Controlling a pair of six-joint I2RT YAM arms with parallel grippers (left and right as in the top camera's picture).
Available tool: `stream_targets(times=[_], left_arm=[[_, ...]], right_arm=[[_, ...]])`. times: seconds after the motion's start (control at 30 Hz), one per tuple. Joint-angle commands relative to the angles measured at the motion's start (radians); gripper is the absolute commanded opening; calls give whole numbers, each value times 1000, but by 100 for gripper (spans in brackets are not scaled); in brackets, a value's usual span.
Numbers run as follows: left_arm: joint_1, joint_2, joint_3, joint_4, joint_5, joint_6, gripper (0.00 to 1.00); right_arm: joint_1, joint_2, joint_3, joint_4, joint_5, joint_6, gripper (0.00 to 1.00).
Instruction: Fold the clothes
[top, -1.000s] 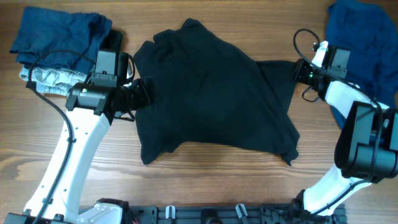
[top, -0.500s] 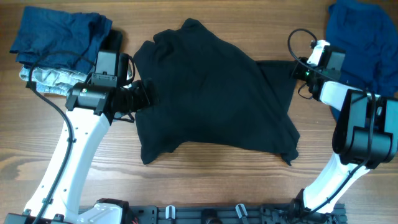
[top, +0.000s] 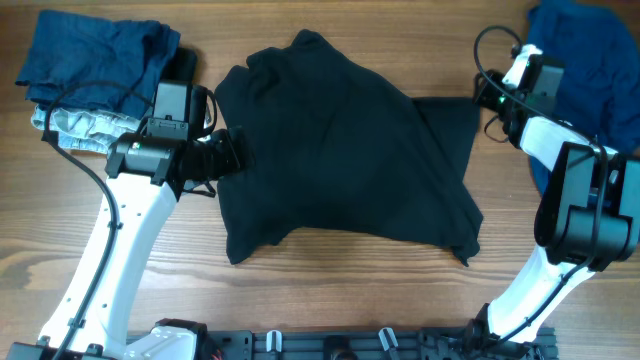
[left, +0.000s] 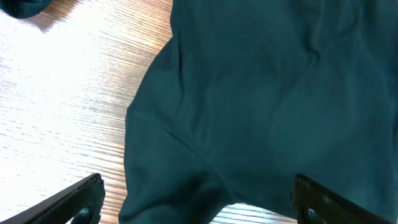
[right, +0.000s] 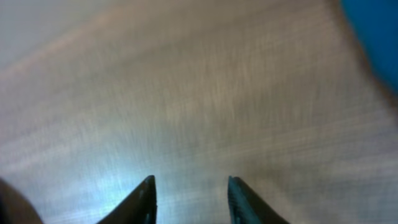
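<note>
Wrist view alone shows right gripper (right: 189, 198) parted, empty, over table (right: 186, 93)

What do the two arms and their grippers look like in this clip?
The left arm and right arm have white rounded links, black joint housings and thin black cables looping by the wrists. A small green light shows at the right wrist. The left gripper and right gripper have dark, tapered fingers.

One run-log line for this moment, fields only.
black shirt: spread, rumpled | left gripper: open, at its left edge | right gripper: open, empty, over table
</note>
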Motion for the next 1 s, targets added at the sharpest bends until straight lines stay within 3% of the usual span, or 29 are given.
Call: stream_targets(times=[0.0,0.1,0.23,0.43,0.63,0.73,0.97], left_arm=[[2,0,6,6,-18,16,97],[2,0,6,8,-18,16,97],[2,0,6,6,-18,16,97],[2,0,5,5,-18,16,97],[2,0,6,6,-18,16,98],[2,0,6,6,-18,16,98],[2,0,6,14,-48,16,97]], right_arm=[[-1,11,10,-49,-65,-45,49],[2,11,10,-84,-65,-97,54],[22,33,10,-95,-64,-127,52],[54,65,10,-132,-53,-126,24],[57,66,10,-146,-49,-125,5],[57,66,10,-130,-22,-122,4],[57,67,10,98,109,-122,4]])
